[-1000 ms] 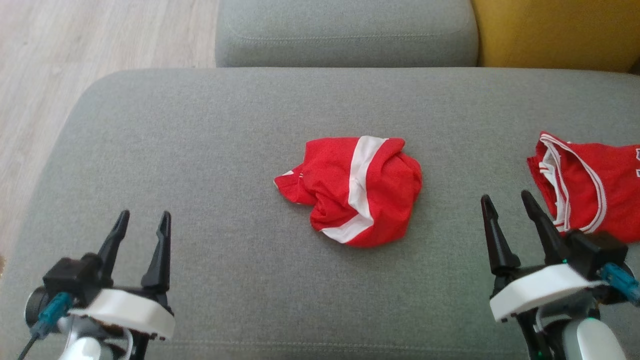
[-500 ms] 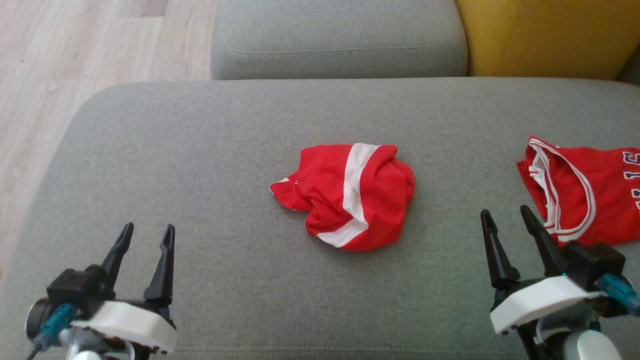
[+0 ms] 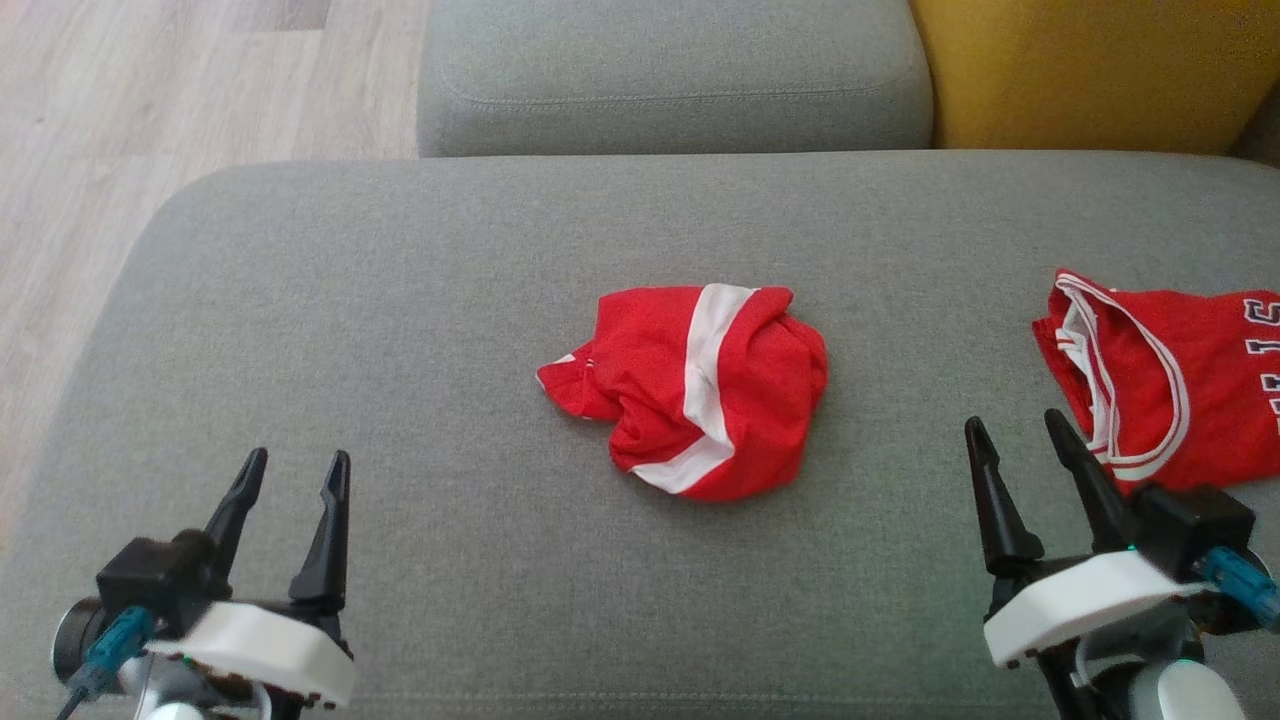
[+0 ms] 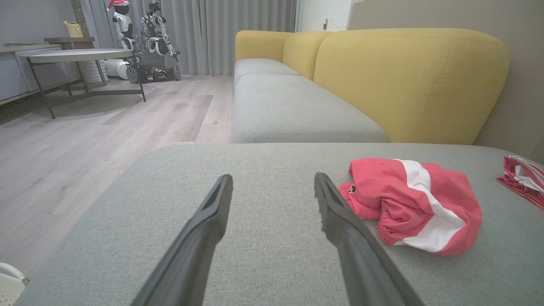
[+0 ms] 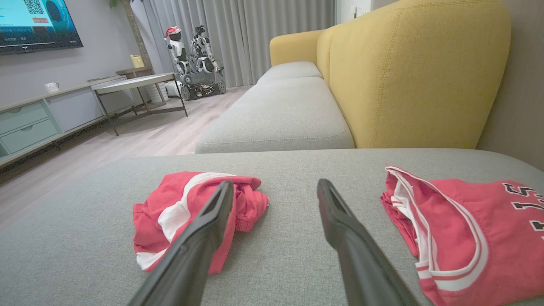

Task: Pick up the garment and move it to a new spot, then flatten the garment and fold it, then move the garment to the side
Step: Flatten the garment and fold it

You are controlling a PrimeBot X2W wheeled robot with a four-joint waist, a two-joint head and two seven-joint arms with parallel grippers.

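Jaws of your left gripper (image 3: 299, 456) stand apart, empty, at 7 o'clock, likely staged for a reach. Centred on the grey fabric sofa cushion (image 3: 400, 300) lies the crumpled red white-striped garment (image 3: 700, 390), its hems hidden by bunching. At 5 o'clock your right gripper (image 3: 1012, 420) gapes empty beside a red white-trimmed jersey (image 3: 1180, 380), cut off at 3 o'clock.

The crumpled red white-striped fabric garment (image 3: 700, 390) lies mid-seat on the broad grey upholstered cushion (image 3: 400, 280); a red white-trimmed jersey (image 3: 1170, 390) lies well to its right (just beyond the right gripper (image 3: 1015, 425)). Behind sits a smaller grey seat cushion (image 3: 670, 80), with a yellow padded backrest (image 3: 1090, 70) at its right and pale wooden floor (image 3: 150, 100) at its left
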